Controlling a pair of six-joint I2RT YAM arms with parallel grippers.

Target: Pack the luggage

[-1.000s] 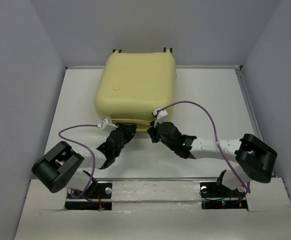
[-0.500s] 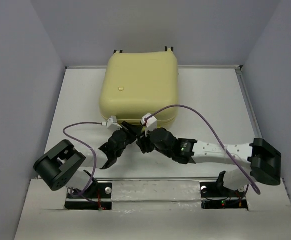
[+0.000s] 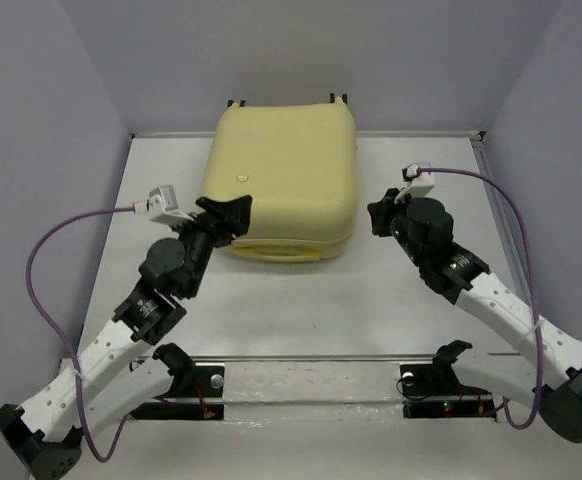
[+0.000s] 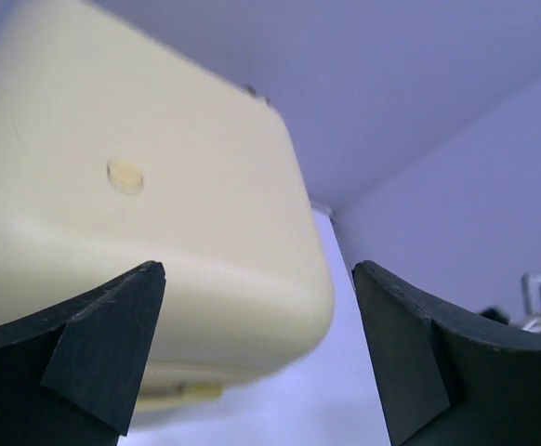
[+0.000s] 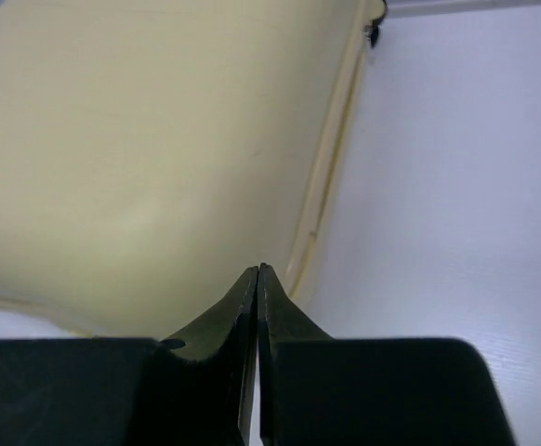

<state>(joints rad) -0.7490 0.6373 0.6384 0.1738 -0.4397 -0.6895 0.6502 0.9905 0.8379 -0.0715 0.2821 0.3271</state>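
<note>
The luggage [image 3: 281, 180] is a pale-yellow hard-shell suitcase lying closed and flat at the back middle of the white table [image 3: 301, 310], its small wheels [image 3: 336, 98] toward the rear wall. My left gripper [image 3: 227, 212] hovers at its near-left corner, open wide with nothing between the fingers [image 4: 103, 344]; the left wrist view shows the shell [image 4: 140, 186] just beyond them. My right gripper [image 3: 379, 216] sits off the suitcase's right side, shut and empty. In the right wrist view the closed gripper [image 5: 258, 271] points along the shell's seam edge [image 5: 322, 186].
Grey walls close the table in on three sides. Purple cables [image 3: 41, 260] loop off both wrists. A metal rail [image 3: 311, 362] with the two arm bases runs along the near edge. Bare table [image 5: 456, 186] lies right of the suitcase.
Both arms left the suitcase's near edge and spread apart: the left swung to its left front corner and opened wide, the right swung to its right side and ended shut.
</note>
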